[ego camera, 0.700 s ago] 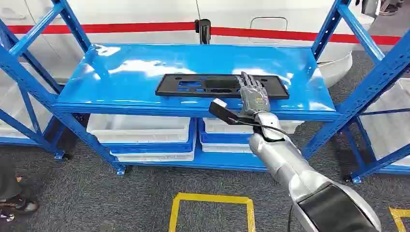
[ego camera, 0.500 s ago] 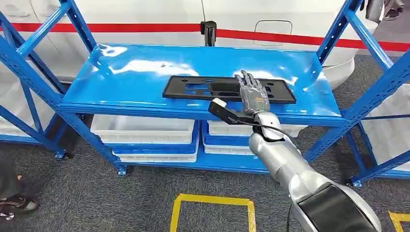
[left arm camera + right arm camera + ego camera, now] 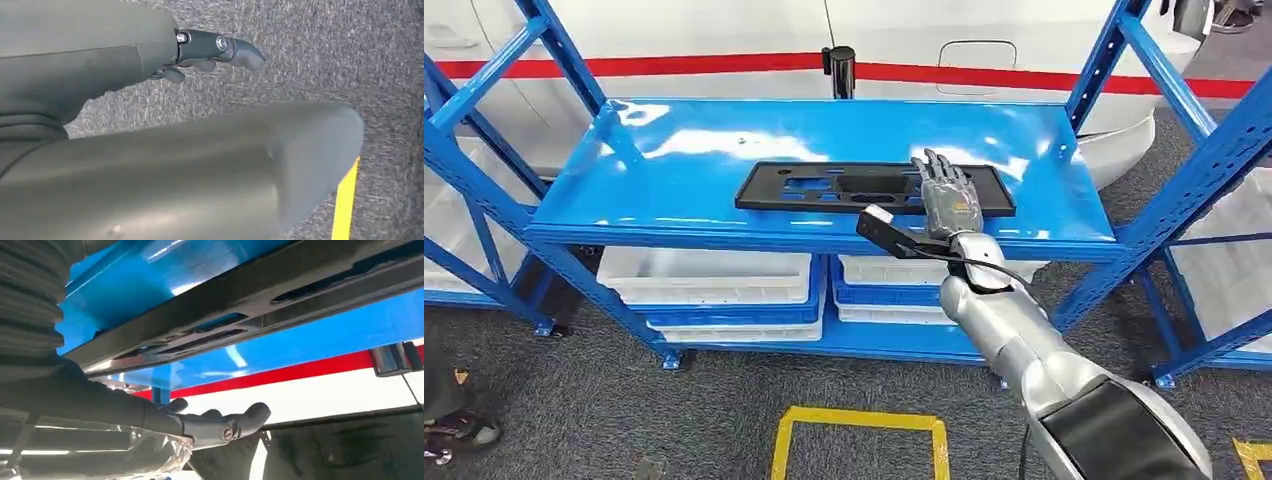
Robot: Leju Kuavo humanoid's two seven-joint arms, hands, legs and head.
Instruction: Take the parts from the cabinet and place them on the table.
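Observation:
A long flat black part [image 3: 824, 187] with cut-outs lies on the blue cabinet shelf [image 3: 704, 140], close to its front edge. My right hand [image 3: 948, 198] hovers over the part's right end with its fingers stretched out and apart, holding nothing. In the right wrist view the part [image 3: 250, 305] runs across the shelf, and a gap separates it from the right hand [image 3: 220, 425]. My left hand [image 3: 210, 47] hangs over grey carpet with its fingers extended and holds nothing.
White bins [image 3: 709, 275] sit on the lower shelf. Blue uprights [image 3: 1184, 170] frame the shelf on both sides. A black post [image 3: 839, 70] stands behind it. Yellow floor tape [image 3: 859, 420] marks the carpet in front, and a person's shoe [image 3: 459, 432] is at lower left.
The whole picture swayed sideways, so the camera moved. My right hand stays over the right end of the black part, still holding nothing.

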